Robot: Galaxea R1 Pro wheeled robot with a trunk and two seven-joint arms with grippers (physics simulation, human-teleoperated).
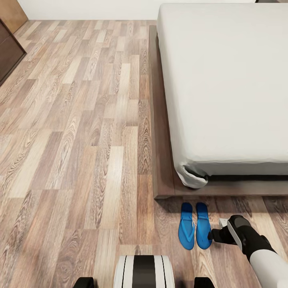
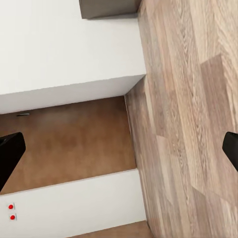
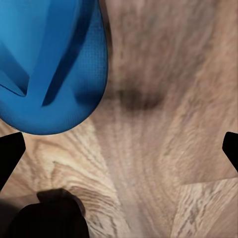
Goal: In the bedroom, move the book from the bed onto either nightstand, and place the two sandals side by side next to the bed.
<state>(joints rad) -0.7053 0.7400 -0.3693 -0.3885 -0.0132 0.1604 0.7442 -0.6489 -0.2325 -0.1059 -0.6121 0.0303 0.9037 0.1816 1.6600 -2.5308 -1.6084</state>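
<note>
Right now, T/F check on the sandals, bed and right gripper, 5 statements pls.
1. The two sandals lie side by side on the floor by the bed frame. True.
2. The right gripper is shut on a sandal. False: in the right wrist view its fingers are spread wide with bare floor between them, the sandal off to one side.
3. The book lies on the mattress. False: the visible mattress is bare.
4. The sandals are red. False: they are bright blue.
5. The right gripper sits low beside the sandal nearer it. True.
</note>
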